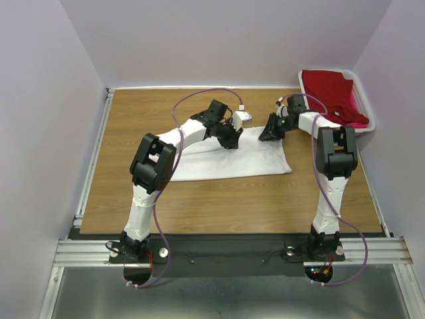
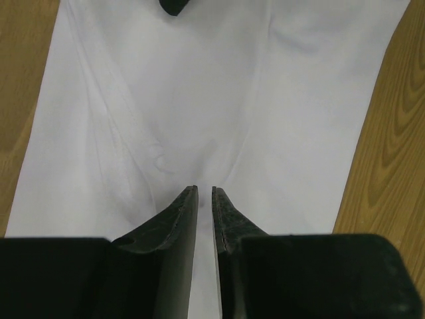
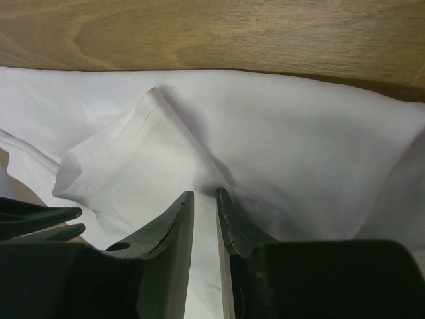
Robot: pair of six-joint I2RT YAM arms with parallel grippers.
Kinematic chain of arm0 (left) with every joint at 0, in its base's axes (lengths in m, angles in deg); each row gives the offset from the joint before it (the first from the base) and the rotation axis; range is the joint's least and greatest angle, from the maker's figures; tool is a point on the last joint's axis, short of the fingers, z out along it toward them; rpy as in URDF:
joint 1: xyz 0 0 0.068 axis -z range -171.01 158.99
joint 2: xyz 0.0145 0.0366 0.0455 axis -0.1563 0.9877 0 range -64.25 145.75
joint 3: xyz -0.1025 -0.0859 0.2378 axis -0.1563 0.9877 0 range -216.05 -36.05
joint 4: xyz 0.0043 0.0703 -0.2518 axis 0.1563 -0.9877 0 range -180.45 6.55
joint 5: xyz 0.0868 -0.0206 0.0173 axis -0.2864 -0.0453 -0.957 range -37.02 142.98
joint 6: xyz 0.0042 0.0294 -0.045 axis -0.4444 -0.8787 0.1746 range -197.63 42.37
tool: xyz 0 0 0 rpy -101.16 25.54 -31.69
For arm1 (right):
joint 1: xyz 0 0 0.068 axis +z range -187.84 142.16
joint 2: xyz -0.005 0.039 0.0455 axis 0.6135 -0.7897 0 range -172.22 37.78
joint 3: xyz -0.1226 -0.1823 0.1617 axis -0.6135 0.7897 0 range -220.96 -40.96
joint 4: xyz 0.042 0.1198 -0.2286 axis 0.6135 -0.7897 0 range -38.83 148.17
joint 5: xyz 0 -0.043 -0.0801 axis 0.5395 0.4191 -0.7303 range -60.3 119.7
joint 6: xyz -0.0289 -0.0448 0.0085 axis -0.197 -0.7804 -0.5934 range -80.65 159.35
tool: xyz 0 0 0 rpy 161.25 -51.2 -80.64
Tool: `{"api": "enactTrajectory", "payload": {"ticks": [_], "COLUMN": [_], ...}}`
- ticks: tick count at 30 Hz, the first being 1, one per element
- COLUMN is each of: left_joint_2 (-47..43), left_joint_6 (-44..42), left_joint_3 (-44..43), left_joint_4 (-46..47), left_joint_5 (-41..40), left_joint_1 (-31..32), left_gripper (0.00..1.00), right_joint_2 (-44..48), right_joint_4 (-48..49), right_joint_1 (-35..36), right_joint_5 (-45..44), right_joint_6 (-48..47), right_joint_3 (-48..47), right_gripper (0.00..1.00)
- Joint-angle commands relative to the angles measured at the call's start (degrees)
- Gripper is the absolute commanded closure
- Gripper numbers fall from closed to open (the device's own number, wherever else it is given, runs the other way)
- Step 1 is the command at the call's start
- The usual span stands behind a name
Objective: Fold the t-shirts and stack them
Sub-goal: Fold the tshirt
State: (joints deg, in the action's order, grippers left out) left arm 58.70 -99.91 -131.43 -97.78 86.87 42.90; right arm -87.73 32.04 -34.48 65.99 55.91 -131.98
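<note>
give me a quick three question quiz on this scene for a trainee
1. True or false: the white t-shirt lies inside the basket.
2. Where is the red t-shirt? A in the basket, B under the white t-shirt, C on the floor.
3. Fill in: the left gripper and the right gripper are both down at the ___ t-shirt.
Key: 1 false; 2 A; 3 white.
</note>
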Motion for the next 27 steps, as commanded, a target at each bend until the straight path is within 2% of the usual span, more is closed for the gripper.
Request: {"api": "enactTrajectory", "payload": {"ticks": [1, 8, 15, 22, 27], "left_joint_2": [3.16, 8.87, 9.85, 1.87, -8.33], "left_joint_6": [3.03, 7.43, 7.16, 7.69, 6.82], "left_joint_3": [-4.11, -8.33, -7.11, -1.49, 2.38], "left_joint_4": [0.26, 0.18, -1.32, -1.23, -4.12], "left_joint_5": [1.97, 1.88, 2.85, 5.39, 5.58], "left_joint_1": [-1.30, -5.08, -5.52, -7.19, -13.51], "left_gripper": [0.73, 0.73, 0.73, 0.71, 0.71], "right_joint_2": [5.53, 7.57, 1.86, -3.50, -11.05], "right_joint_4": [2.75, 3.10, 3.01, 2.66, 1.87], "right_joint_1": [-0.54, 0.42, 2.09, 2.10, 2.09], "right_joint_5": [-2.11, 3.87, 0.28, -10.00, -17.21], "right_joint_6": [-0.38, -1.09, -1.35, -2.58, -6.00], "right_joint_3": [-0.47, 0.32, -0.29, -6.17, -18.20], "right_gripper": [0.75, 0.72, 0.71, 0.70, 0.69]}}
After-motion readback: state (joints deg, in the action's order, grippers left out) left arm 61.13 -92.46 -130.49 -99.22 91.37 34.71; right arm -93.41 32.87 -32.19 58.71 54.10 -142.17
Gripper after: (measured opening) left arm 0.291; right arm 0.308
